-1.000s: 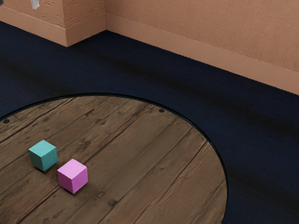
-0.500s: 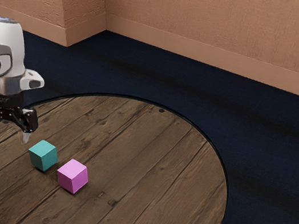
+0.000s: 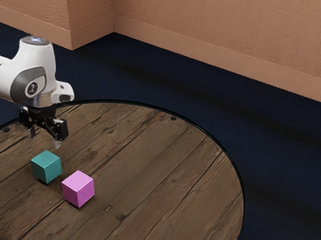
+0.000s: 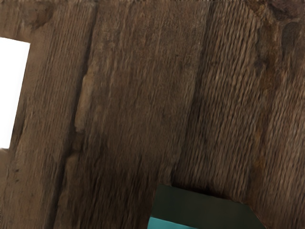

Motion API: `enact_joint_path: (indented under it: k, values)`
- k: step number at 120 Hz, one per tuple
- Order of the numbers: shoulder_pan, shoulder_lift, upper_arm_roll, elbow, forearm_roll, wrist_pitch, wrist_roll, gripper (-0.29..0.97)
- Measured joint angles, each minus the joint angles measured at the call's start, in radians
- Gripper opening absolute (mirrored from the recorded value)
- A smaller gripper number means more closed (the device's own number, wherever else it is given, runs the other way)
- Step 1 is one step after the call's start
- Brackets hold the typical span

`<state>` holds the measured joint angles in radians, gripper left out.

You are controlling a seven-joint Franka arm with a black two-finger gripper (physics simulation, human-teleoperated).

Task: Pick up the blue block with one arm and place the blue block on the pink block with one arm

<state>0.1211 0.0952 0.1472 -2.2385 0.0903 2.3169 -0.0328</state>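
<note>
Side camera gives us the gripper (image 3: 45,137) hovering just above the blue block (image 3: 46,166), fingers spread, nothing gripped. The block sits flat near the edge of the table (image 3: 158,169) on the exterior view's left, with the pink block (image 3: 78,188) just beside it. It's a cube, so no real long axis, and one vertical edge faces that camera. The wrist view adds close-up plank grain and the blue block (image 4: 205,212) right under the hand.

my arm (image 3: 3,75): bent, wrist pointing down | gripper (image 3: 45,137): hovers just above blue block (image 3: 46,166) | fingers: spread, I think
</note>
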Motion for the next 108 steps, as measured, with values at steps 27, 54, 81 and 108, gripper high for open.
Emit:
enact_joint_path:
  k: [27, 54, 81, 108]
  values:
    - [0.002, 0.089, 0.000, 0.008, -0.022, 0.098, 0.150, 0.68]
    - [0.012, 0.109, -0.001, 0.012, -0.042, 0.147, 0.254, 0.68]
    - [0.010, 0.045, -0.010, 0.017, -0.117, 0.113, 0.318, 0.68]
    - [0.004, -0.013, -0.038, -0.071, -0.123, 0.062, 0.372, 0.68]
